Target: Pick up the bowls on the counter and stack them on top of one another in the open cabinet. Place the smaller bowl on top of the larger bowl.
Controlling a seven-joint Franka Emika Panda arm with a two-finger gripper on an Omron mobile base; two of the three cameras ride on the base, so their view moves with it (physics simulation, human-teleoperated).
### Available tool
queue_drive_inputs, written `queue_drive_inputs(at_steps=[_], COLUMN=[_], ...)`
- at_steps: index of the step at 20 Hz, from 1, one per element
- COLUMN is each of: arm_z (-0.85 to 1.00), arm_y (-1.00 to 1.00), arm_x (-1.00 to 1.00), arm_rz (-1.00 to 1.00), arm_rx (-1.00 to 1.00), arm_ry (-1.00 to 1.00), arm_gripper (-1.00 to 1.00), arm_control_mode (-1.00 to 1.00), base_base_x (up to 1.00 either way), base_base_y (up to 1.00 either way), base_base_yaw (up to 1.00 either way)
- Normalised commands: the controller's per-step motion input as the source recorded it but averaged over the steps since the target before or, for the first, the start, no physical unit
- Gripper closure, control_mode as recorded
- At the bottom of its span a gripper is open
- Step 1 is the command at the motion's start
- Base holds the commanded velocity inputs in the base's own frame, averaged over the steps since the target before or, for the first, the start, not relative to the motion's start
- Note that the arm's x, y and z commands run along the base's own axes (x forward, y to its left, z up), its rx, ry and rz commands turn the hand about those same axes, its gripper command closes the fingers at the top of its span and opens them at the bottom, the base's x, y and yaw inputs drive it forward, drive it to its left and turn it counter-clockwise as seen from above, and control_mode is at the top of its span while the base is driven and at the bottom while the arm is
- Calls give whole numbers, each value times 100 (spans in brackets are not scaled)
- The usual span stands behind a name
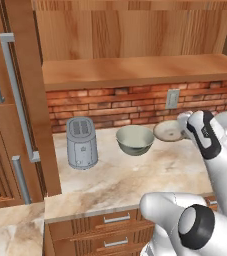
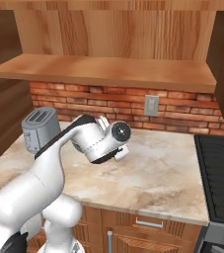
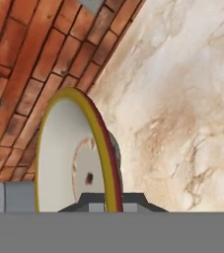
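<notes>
Jaws pinch the round glossy bowl's (image 3: 64,158) thin rim.

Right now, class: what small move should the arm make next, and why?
Probably a short move left, over the olive-grey bowl. The gripper looks shut on the rim of the pale bowl, which is held up above the counter beside the olive-grey bowl. The open cabinet's shelf lies above, but the pale bowl must first go onto the olive-grey one.

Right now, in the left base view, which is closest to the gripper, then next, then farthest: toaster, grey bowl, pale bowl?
1. Pale bowl, right, at the gripper.
2. Grey bowl, in the middle.
3. Toaster, far left.
</notes>
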Motion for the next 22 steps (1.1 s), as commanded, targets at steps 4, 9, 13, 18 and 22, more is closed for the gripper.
queue_drive_inputs(at_steps=[4, 9, 13, 18, 22], arm_z=[11, 0, -6, -7, -9], arm_y=[42, 11, 40, 62, 59], arm_x=[0, 7, 35, 32, 15], arm_rz=[4, 0, 0, 0, 0], arm_rx=[18, 22, 10, 1, -1], arm_ry=[0, 1, 6, 4, 4], arm_gripper=[100, 100, 100, 100, 100], arm_control_mode=[-100, -100, -100, -100, -100], base_base_x=[0, 0, 0, 0, 0], base_base_y=[0, 0, 0, 0, 0], base_base_yaw=[0, 0, 0, 0, 0])
